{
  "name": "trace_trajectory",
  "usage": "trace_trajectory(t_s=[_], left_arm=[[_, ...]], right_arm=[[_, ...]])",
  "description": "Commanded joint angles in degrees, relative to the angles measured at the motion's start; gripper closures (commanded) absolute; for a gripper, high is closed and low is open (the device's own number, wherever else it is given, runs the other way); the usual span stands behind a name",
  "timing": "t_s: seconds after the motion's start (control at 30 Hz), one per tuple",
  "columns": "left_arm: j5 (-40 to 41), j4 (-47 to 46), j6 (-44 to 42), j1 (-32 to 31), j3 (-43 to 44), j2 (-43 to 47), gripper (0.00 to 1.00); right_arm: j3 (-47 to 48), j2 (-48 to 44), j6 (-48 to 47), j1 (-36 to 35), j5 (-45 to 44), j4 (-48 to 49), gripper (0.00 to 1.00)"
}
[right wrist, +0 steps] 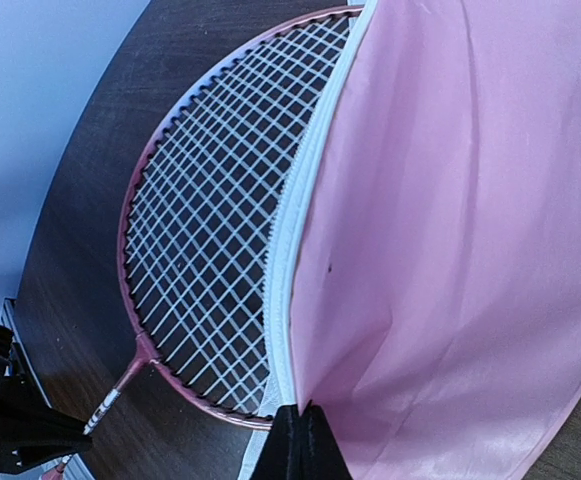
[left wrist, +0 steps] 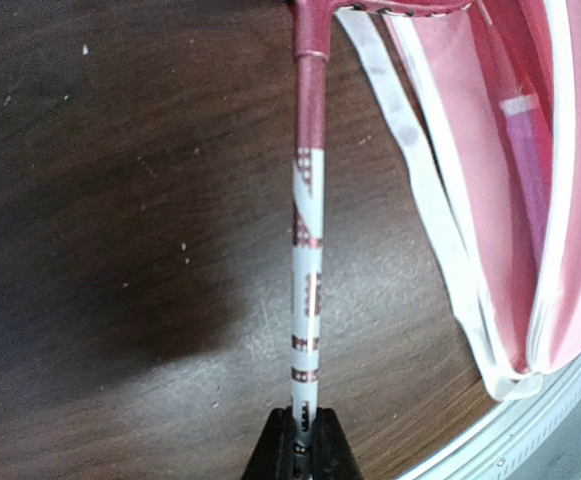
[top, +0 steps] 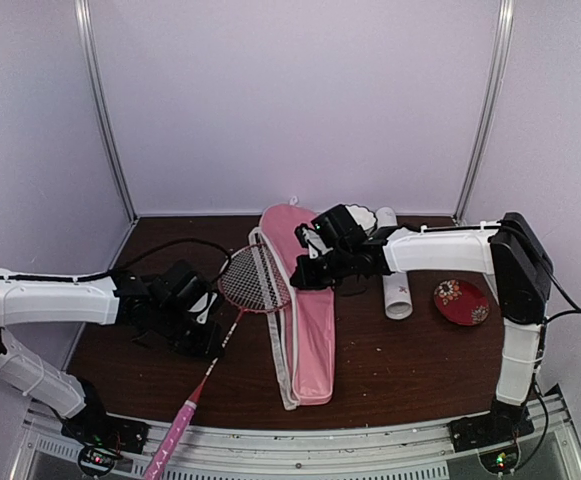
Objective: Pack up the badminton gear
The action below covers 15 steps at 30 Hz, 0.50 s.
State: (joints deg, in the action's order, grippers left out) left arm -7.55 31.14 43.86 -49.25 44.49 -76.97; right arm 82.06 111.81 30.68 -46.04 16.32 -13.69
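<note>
- Left jaws are clamped shut on the thin shaft of the racket (left wrist: 308, 280). They grip low on its white banded stretch, well back from the strung end.
- Beyond that grip, the pink handle (top: 178, 435) runs out past the near edge of the counter (top: 400, 370).
- Right jaws are pinched shut on the white-trimmed edge of the pink cover (right wrist: 450, 250), holding the upper flap off the counter so the mouth gapes toward the racket.
- The racket head (right wrist: 215, 215) sits at that mouth, between the two arms. One side of its rim is tucked under the raised flap, while most of the strings are in the open. By that showing, this racket has barely begun to go in.
- Deep in the open cover, the left wrist view shows a purplish bar (left wrist: 525, 150). It may be a second racket's grip already stowed, though the blur leaves that uncertain.
- The white tube (top: 397, 290) lies on the counter just right of the cover and is not packed. A red dish (top: 460, 302) sits near it on the far side.
- No shuttlecock can be picked out with confidence in any view.
- Judged from this, the packing is in its early part. The held racket has yet to slide home, the tube and shuttlecocks remain to be dealt with, and the cover stands unclosed.
</note>
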Motion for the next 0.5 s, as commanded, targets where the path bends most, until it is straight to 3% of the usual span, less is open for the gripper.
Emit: trace_trajectory(t_s=[0.0,0.47], left_arm=[[-1.56,-8.43,0.72,-0.4,2.64,-2.5,1.0],[-1.43,-17.3,1.33,-1.46,6.1,-10.84,1.0]], right_arm=[[3.1,-0.41,-2.91,-1.76,2.31,0.93,1.0],[5.05,1.73,-6.14,-4.9,6.96,-0.73,1.0]])
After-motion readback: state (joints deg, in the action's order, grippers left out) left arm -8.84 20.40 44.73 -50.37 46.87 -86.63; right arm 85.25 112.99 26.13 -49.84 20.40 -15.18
